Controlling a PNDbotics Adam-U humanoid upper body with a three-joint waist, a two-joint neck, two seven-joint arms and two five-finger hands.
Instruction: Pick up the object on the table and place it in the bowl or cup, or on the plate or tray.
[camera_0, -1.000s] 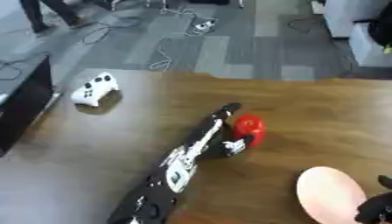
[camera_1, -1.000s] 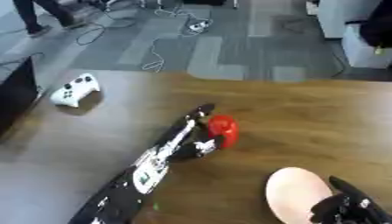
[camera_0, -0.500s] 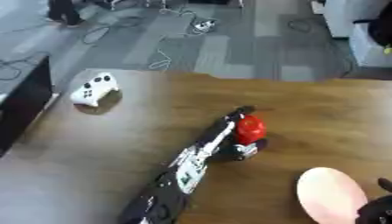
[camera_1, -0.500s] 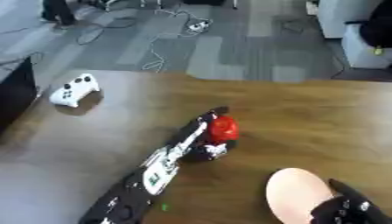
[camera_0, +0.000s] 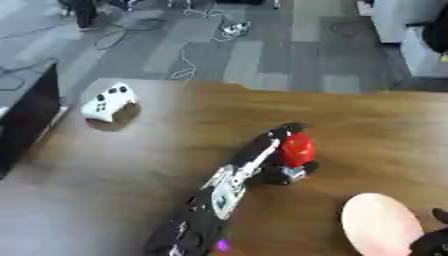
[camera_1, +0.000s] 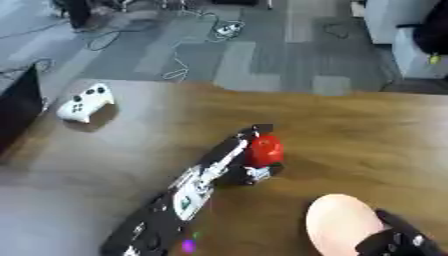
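Wooden surface (camera_0: 367, 125), brown, seen from above. Red object (camera_0: 296, 149) — sits mid-surface, touching the left robot hand (camera_0: 278, 145); the blurred fingers appear curled round it. Left arm — black with silver and white parts, stretched diagonally from the lower left. Pale pink plate (camera_1: 339, 222) — near the lower edge, well apart from the red object. Right robot hand (camera_1: 404, 242) — black, lower right corner beside the plate; clenched or released, cannot tell. White game controller (camera_0: 108, 101) — far left of the surface.
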